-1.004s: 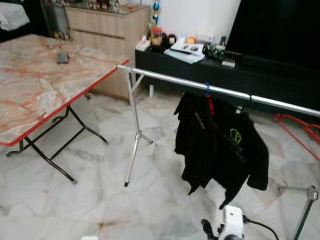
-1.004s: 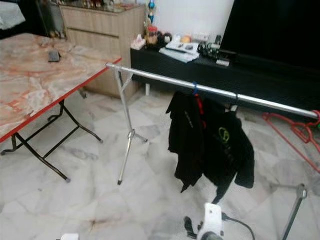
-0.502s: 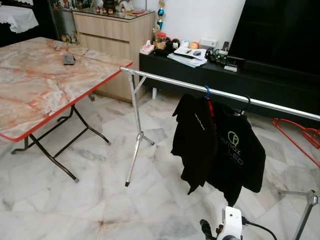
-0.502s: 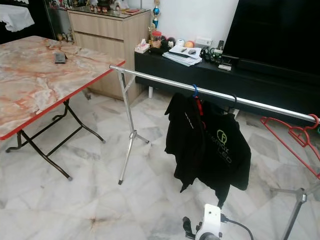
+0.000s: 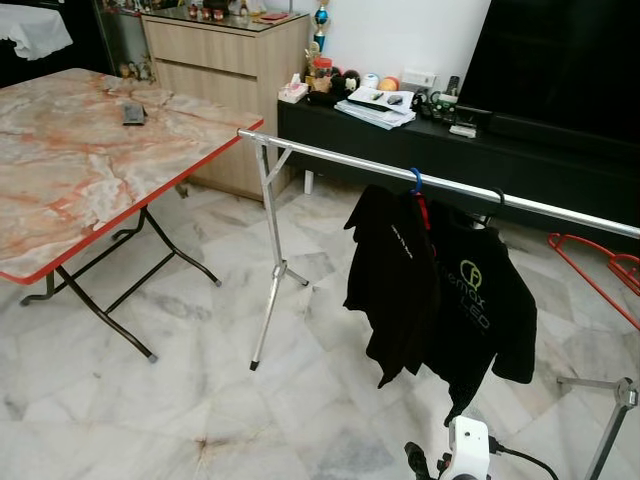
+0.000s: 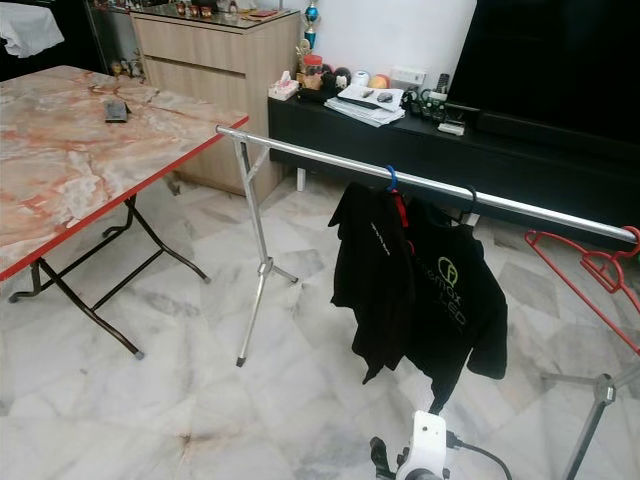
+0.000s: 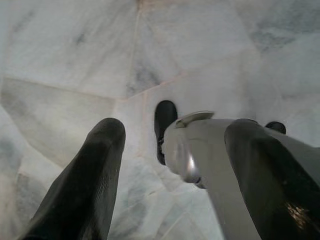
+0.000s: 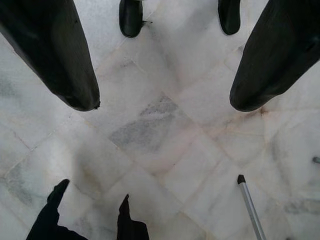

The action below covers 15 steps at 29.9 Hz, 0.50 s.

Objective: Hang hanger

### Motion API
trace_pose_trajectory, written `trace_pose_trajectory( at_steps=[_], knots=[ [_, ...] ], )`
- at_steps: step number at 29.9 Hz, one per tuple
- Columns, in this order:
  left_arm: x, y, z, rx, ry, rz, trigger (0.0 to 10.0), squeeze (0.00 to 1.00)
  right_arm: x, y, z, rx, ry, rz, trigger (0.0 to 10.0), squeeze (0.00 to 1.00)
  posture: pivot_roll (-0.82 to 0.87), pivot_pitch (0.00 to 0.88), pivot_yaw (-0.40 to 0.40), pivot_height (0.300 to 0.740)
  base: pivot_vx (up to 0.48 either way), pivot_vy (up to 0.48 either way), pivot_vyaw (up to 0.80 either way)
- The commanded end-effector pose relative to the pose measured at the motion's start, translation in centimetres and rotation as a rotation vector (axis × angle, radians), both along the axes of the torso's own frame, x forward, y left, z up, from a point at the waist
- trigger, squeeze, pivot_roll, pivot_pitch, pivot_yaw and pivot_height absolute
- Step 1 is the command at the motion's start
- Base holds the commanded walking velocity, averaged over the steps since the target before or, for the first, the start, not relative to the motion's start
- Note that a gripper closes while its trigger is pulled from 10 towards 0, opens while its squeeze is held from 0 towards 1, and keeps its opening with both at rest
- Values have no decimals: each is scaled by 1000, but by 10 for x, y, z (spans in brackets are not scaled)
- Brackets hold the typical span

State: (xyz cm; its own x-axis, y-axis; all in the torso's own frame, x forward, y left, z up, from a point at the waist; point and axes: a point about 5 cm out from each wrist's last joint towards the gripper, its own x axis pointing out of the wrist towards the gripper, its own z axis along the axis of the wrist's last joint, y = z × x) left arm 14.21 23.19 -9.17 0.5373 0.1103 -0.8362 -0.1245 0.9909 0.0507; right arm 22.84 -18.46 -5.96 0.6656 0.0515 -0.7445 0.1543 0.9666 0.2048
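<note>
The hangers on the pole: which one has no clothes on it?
The red hanger at the far right end of the pole is bare. The blue-hooked hanger and black-hooked hanger carry black shirts.

I'm in a home living room: white marble tile floor (image 5: 150,420), a large black television (image 5: 560,60) on a low black cabinet (image 5: 420,150), a wooden sideboard (image 5: 215,60), and a silver clothes rail (image 5: 330,158) with black shirts (image 5: 440,290).

Your rail (image 5: 440,186) runs off the right edge, so its far end is cut in the left eye view. The red hanger (image 6: 600,275) is cropped there too. Small clutter on the black cabinet (image 5: 400,100) is too small to identify.
</note>
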Motion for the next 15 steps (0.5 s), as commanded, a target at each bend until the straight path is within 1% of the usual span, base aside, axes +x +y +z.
trace_pose_trajectory(
  at_steps=[1,4,9,15],
  knots=[
    [-3,-4,-3,4,33,-13,10000,0,-3,-4,-1,1,-4,-26,10000,0,133,0,-69,740,244,0,0],
    [1,-11,-3,0,27,-24,10000,0,-3,-4,-1,-2,-4,-14,10000,0,126,0,-71,740,266,0,0],
    [3,-9,-2,-2,19,-22,10000,0,-4,-4,-2,-9,7,-19,10000,0,139,0,-67,740,327,0,0],
    [-5,-4,-3,2,39,-45,10000,0,-4,-2,-2,-4,7,-14,10000,0,120,0,-53,740,354,0,0]
  ],
)
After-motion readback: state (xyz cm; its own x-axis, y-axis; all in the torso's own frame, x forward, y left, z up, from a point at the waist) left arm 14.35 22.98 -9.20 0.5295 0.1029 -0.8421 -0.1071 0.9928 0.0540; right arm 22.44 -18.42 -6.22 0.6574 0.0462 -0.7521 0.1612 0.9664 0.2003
